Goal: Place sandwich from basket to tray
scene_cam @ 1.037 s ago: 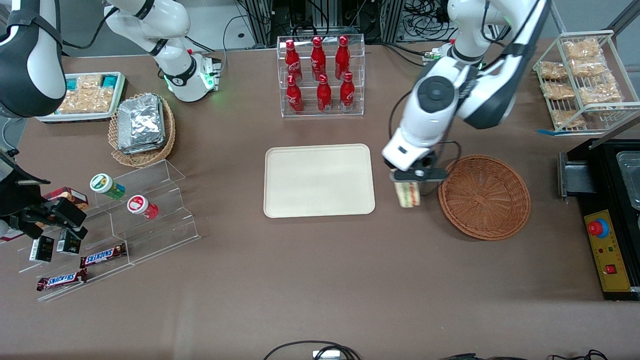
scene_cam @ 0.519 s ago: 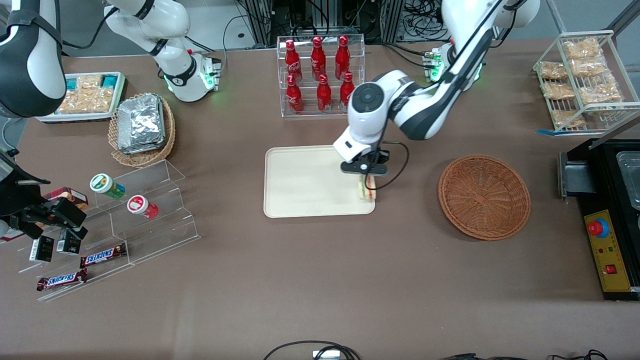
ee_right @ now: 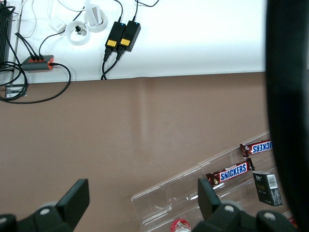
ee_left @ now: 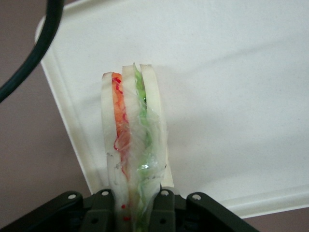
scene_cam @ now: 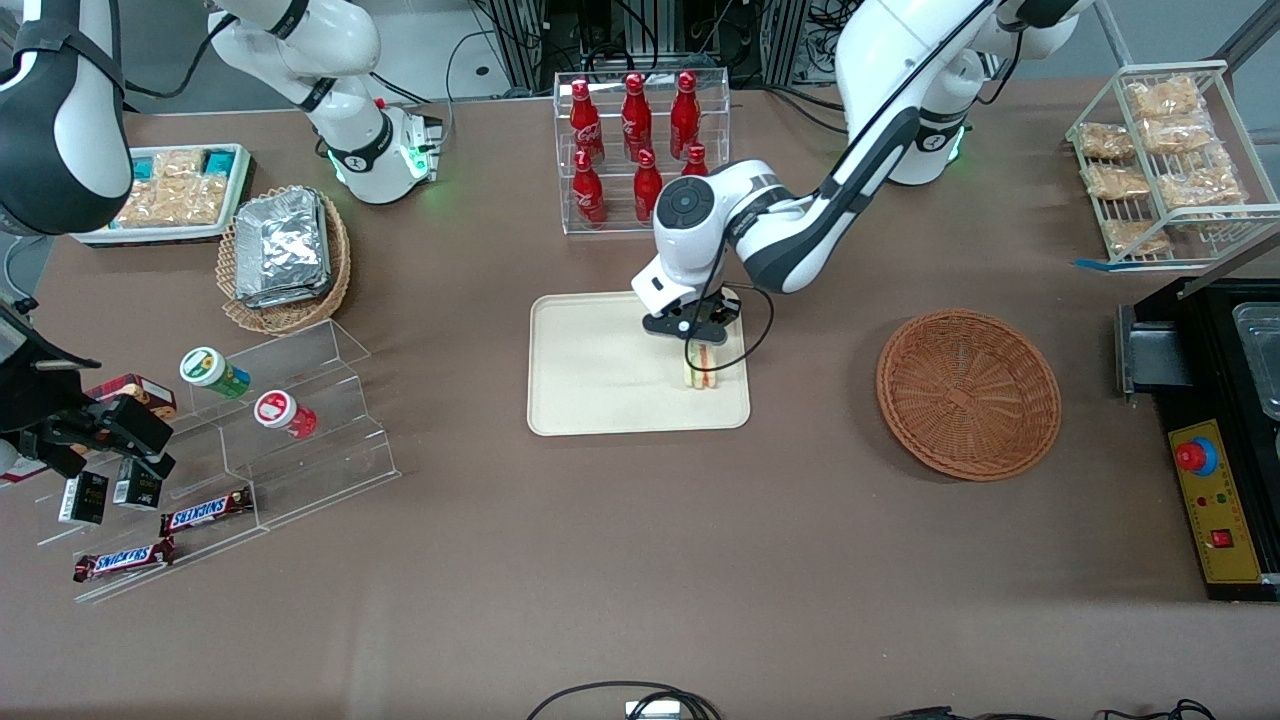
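gripper clamped on the sandwich, held on edge over the tray near its basket-side rim. risk: topples or lands on rim on release.

The left arm extends from its base at 1 o'clock toward the centre of the surface, wrist pointing down. The gripper is closed on the sandwich, fingers clamping both bread faces.
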{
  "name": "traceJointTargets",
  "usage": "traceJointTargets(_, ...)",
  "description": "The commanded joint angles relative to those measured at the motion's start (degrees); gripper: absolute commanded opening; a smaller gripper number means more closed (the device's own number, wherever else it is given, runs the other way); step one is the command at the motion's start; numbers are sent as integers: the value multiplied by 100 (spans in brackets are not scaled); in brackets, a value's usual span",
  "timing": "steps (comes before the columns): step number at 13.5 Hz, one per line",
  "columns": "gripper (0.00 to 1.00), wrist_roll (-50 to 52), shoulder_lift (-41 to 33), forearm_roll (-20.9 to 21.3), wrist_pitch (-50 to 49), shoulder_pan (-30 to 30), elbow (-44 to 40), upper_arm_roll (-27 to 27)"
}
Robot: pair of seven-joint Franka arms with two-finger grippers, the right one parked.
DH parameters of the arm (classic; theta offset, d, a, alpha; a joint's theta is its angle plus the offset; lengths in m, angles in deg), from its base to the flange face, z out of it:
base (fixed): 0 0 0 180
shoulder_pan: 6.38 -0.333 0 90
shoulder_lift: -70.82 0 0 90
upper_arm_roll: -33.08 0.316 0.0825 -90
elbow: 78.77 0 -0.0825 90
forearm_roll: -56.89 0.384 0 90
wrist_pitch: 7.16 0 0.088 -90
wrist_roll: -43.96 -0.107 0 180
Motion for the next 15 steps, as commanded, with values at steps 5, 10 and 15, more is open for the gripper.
traceJointTargets(5, 98, 262, 212, 247, -14, 130, -102, 42)
traceJointTargets(10, 100, 235, 71, 142, -1181, -1, -1005, 42)
traceJointTargets(15, 100, 332, -226, -78, -1280, -501, -1350, 42)
